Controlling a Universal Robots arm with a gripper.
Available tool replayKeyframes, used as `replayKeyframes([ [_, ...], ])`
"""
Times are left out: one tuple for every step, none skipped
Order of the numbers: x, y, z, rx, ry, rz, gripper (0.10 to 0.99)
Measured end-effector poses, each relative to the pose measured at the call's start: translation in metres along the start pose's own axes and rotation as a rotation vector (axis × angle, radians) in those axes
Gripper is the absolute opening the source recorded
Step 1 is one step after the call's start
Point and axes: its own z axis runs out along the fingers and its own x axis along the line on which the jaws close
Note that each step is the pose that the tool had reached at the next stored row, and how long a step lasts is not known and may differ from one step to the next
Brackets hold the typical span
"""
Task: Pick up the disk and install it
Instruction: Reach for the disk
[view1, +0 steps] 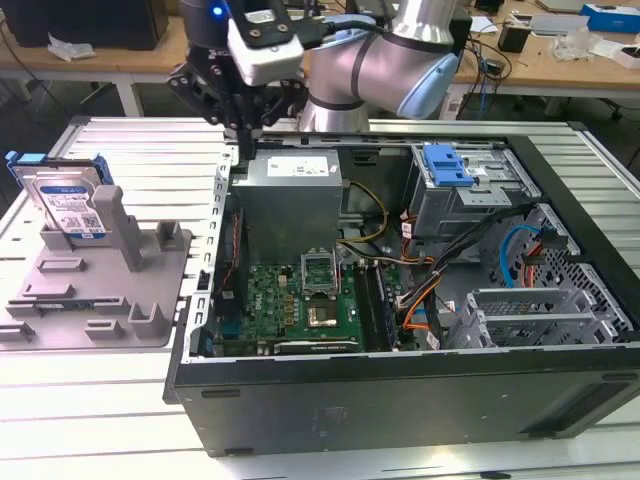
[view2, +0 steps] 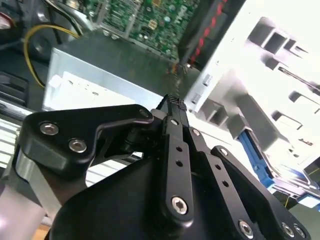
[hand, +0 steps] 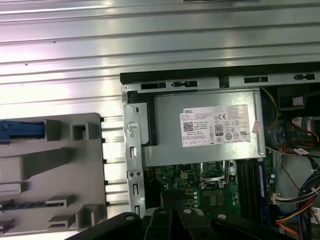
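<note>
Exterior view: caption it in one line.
Gripper hovers by the open computer case's corner; disk stands in the grey fixture.

Exterior view: you look down at a slant from well off the power supply, taking it in wide. First wrist view: near, straight above the power supply; second wrist view: nearest, slanting past the gripper. All three views share the power supply.

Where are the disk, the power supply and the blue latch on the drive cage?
the disk (view1: 72, 208): exterior view, on its white-and-blue label.
the power supply (hand: 215, 126): first wrist view, on its white label.
the blue latch (view1: 445, 166): exterior view, on its flat top.
</note>
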Motion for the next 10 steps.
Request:
replayKeyframes([
  [0.0069, 0.0009, -0.0001, 0.000, -0.0001, 0.000, 0.106],
  [0.0106, 0.0014, -0.0002, 0.000, 0.0000, 0.000, 0.106],
  [0.0154, 0.0022, -0.0002, 0.000, 0.0000, 0.000, 0.106],
  [0.0189, 0.0028, -0.0003, 0.000, 0.0000, 0.000, 0.106],
  [0.0228, 0.0035, -0.0004, 0.000, 0.0000, 0.000, 0.106],
  [0.0284, 0.0045, -0.0004, 0.000, 0.0000, 0.000, 0.106],
  [0.0322, 0.0051, -0.0005, 0.000, 0.0000, 0.000, 0.106],
  [0.0358, 0.0057, -0.0005, 0.000, 0.0000, 0.000, 0.106],
  [0.0398, 0.0064, -0.0005, 0.000, -0.0001, 0.000, 0.106],
  [0.0436, 0.0070, -0.0006, 0.000, 0.0000, 0.000, 0.106],
])
